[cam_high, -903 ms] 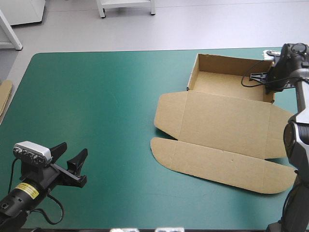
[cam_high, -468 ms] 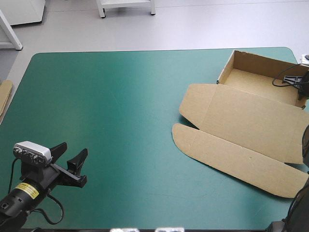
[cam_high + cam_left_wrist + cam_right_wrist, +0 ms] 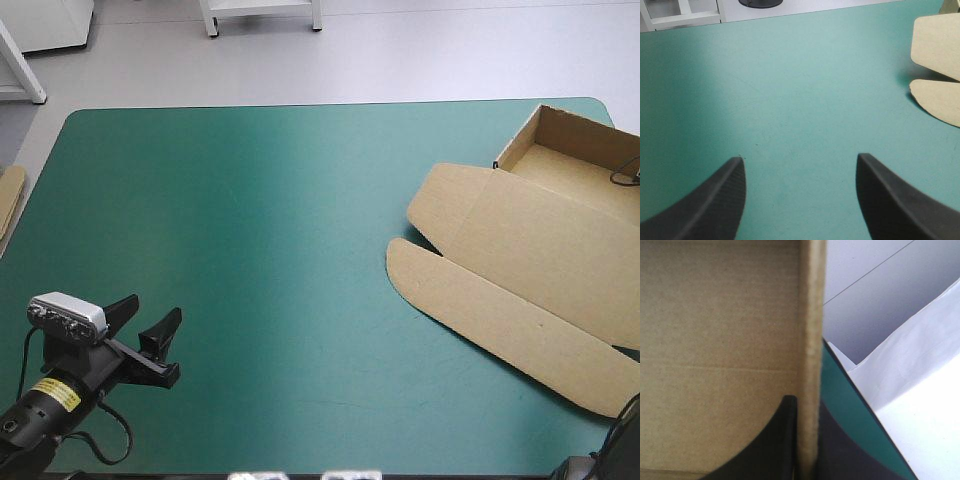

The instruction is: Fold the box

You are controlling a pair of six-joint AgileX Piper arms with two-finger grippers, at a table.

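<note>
Edgewise between right gripper's [image 3: 807,401] fingers [image 3: 769,446]: box [image 3: 715,330].

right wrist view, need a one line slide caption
The right gripper, black fins shut on a raised wall of the brown cardboard box, at the teal-green table edge.

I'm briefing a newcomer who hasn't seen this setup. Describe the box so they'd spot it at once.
Start at the table and go to its far right corner. The box lies there: a brown tray with raised walls, its lid flat on the near side, ending in a long rounded flap. The only other board is a sliver at the left edge.
</note>
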